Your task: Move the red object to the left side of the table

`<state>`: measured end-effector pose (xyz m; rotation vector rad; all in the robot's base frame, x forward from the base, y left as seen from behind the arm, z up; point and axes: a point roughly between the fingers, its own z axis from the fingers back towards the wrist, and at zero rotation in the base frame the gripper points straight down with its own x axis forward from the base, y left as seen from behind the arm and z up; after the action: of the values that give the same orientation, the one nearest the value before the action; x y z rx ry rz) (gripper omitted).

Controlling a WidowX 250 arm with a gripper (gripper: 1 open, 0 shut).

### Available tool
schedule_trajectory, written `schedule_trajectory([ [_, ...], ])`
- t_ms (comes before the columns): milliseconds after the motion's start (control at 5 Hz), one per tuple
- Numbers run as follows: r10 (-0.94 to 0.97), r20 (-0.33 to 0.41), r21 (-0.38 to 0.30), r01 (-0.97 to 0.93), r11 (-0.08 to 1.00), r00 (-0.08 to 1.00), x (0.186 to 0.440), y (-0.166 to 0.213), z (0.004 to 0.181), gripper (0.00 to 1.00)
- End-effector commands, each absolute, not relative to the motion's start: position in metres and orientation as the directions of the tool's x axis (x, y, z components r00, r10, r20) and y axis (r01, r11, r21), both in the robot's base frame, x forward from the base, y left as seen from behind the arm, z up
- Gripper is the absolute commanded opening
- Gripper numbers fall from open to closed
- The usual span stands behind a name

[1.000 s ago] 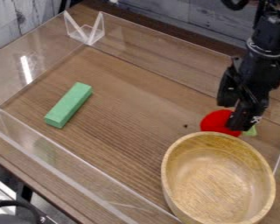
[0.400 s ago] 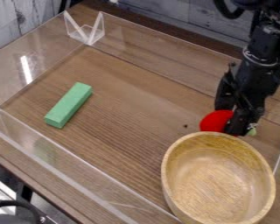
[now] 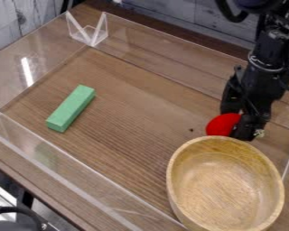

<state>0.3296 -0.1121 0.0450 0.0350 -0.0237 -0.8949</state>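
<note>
Gripper (image 3: pixel 246 123), jaws apart, has sunk slightly lower over red object (image 3: pixel 223 124).

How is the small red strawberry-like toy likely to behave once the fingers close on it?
The red object looks rounded and smooth, so it may roll or squirt sideways if pinched off-centre. It seems small beside the wooden bowl, so probably light. The gripper stands open right over it, so a nudge could shift it on the table.

Red object (image 3: pixel 223 124): small, rounded, bright red toy, strawberry-like, lying on the table's right side, just beyond the wooden bowl's far rim, partly hidden. Table (image 3: pixel 135 99): brown wood-grain top, lying flat, low clear acrylic walls edging it.
</note>
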Motion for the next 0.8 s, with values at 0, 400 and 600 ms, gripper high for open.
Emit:
schedule_trajectory([
  [0, -0.769, 0.095, 0.101, 0.763, 0.639, 0.632, 0.338, -0.110, 0.076, 1.00],
  [400, -0.756, 0.131, 0.123, 0.746, 0.655, 0.642, 0.345, -0.109, 0.078, 1.00],
  [600, -0.750, 0.140, 0.126, 0.740, 0.661, 0.646, 0.349, -0.109, 0.073, 1.00],
])
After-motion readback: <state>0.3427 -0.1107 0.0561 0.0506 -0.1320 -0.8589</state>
